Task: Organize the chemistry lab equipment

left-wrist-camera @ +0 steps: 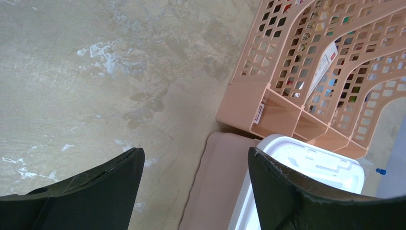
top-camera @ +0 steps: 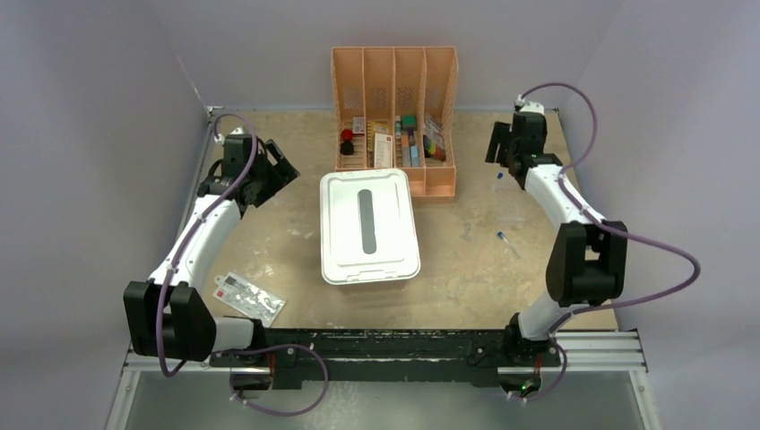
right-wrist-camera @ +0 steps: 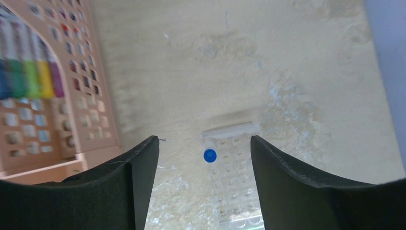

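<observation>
Clear blue-capped tube (top-camera: 507, 242) lies on the bare table (top-camera: 466, 287), right of the white lidded box (top-camera: 369, 226) and well apart from it. Only the overhead view shows it whole. That view alone also shows the flat red-and-white packet (top-camera: 249, 298) beside my left arm's base.

My right wrist camera shows what is only a faint glint from overhead: a clear dimpled packet (right-wrist-camera: 234, 182) flat on the table near the peach organizer (right-wrist-camera: 72, 120), with a round blue cap (right-wrist-camera: 209, 155) at its edge. I cannot tell whether that cap belongs to the packet or to a second tube.

My right pincer (right-wrist-camera: 203, 141) hangs above that packet with its jaws spread wide, gripping nothing and touching nothing.

My left pincer (left-wrist-camera: 196, 153) is spread wide too and is empty. It hangs over bare table, left of the organizer and the white box.
</observation>
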You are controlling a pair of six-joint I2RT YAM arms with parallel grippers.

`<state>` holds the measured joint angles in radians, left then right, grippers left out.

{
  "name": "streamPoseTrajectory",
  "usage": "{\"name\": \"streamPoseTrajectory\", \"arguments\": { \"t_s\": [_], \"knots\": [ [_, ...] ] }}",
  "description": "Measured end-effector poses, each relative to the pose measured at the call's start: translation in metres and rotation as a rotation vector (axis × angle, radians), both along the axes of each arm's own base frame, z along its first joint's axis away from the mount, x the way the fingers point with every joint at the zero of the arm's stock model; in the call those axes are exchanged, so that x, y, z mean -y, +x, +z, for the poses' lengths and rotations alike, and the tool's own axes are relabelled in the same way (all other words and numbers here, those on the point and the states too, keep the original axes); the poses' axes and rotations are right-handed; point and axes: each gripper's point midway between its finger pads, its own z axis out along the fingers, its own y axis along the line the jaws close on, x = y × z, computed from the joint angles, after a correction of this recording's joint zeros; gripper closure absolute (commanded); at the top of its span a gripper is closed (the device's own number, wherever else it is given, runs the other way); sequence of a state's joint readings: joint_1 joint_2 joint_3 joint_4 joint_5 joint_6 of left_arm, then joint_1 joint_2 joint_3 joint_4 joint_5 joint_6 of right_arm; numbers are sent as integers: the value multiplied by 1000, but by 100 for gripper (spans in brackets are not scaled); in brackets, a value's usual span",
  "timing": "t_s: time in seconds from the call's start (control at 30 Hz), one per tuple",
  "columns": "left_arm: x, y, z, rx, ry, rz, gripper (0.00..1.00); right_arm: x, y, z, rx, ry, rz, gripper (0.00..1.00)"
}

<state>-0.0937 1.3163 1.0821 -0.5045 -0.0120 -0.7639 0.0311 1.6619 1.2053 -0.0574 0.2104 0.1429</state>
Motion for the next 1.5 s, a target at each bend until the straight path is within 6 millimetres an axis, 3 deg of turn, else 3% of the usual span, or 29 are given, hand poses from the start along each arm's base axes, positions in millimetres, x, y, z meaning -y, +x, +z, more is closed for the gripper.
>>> {"name": "streamPoseTrajectory", "arguments": {
  "t_s": [0.13, 0.23, 0.33, 0.43, 0.53, 0.7, 0.8, 1.1, 1.4, 1.5],
  "knots": [
    [-1, 0, 12, 26, 12, -9, 21, 5, -11, 47, 54, 48, -64, 30],
    [-2, -3, 25, 48, 25, -20, 21, 13, -35, 62, 42, 87, -142, 31],
    [-3, -4, 44, 87, 41, -34, 21, 27, -71, 64, -1, 115, -259, 35],
    [-1, -3, 65, 136, 58, -51, 21, 38, -110, 52, -65, 134, -356, 37],
    [6, -3, 84, 183, 73, -86, 21, 39, -149, 23, -163, 146, -407, 38],
    [17, -5, 99, 218, 90, -135, 21, 32, -186, -31, -345, 153, -417, 37],
    [19, -6, 100, 218, 96, -146, 21, 25, -192, -55, -424, 170, -394, 35],
    [21, -6, 104, 222, 107, -160, 21, 12, -186, -111, -578, 172, -264, 34],
    [25, -5, 105, 216, 115, -178, 21, 12, -179, -125, -607, 167, -205, 35],
    [25, -4, 105, 215, 123, -186, 21, 10, -174, -126, -610, 184, -191, 40]
  ]
}}
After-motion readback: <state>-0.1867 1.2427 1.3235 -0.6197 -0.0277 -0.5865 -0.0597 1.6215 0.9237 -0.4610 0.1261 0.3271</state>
